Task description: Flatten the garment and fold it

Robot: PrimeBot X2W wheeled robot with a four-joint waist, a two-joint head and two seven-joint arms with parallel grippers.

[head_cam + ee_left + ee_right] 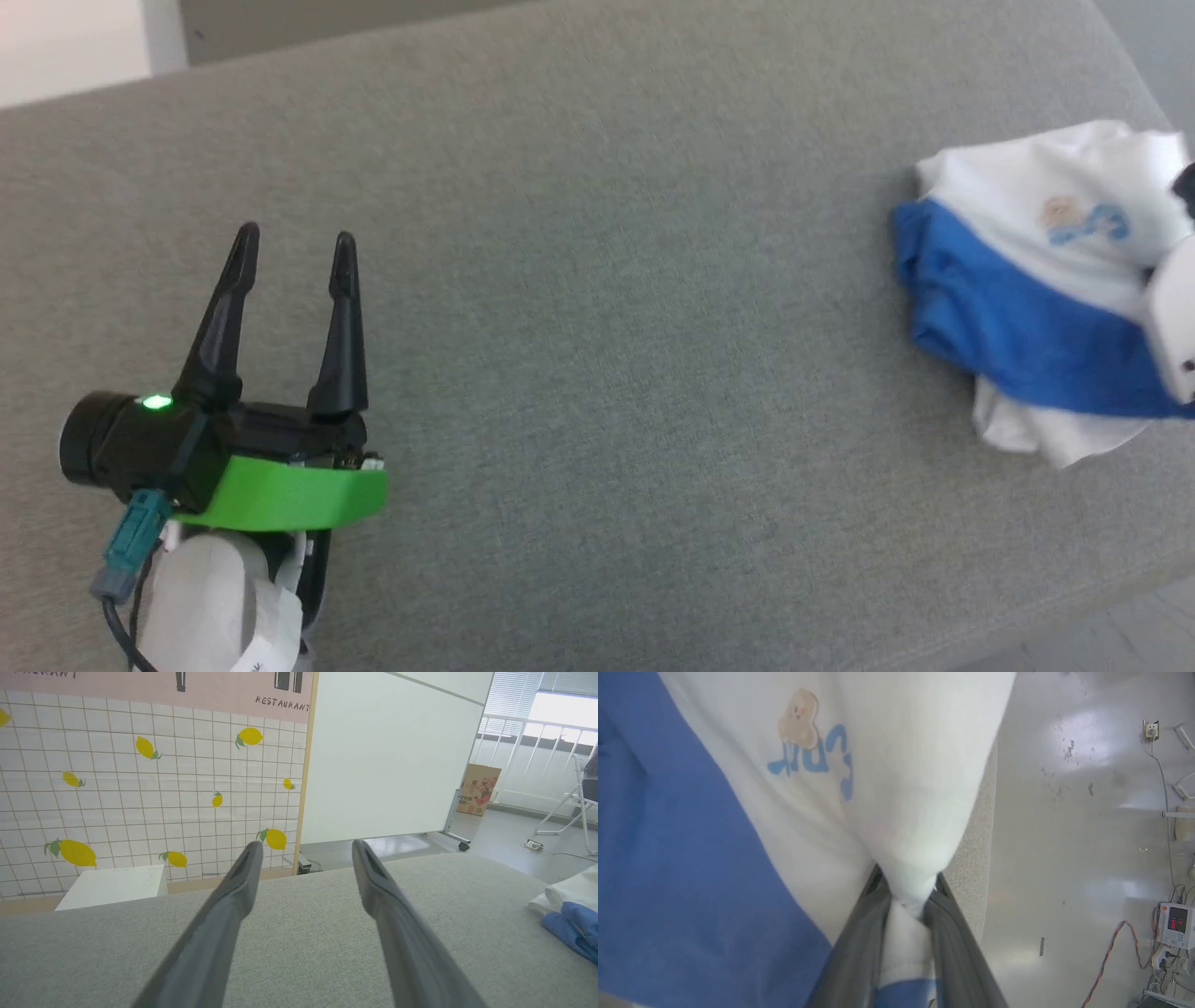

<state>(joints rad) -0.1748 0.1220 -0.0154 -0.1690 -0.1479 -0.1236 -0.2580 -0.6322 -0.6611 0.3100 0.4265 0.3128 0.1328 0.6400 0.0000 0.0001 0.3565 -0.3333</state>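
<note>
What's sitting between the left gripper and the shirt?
Just bare grey upholstery stretches from the left gripper to the garment, seen in the head view.

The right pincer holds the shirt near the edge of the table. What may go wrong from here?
1. The right pincer pinches only a small bunch of white cloth, so the garment may slip out when pulled.
2. It lies crumpled by the edge of the grey surface and may slide to the floor.

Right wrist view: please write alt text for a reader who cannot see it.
The right hand is shut on a bunch of white cloth of the garment, a white and blue T-shirt with a small print. Right of it are a grey surface and a shiny floor.
</note>
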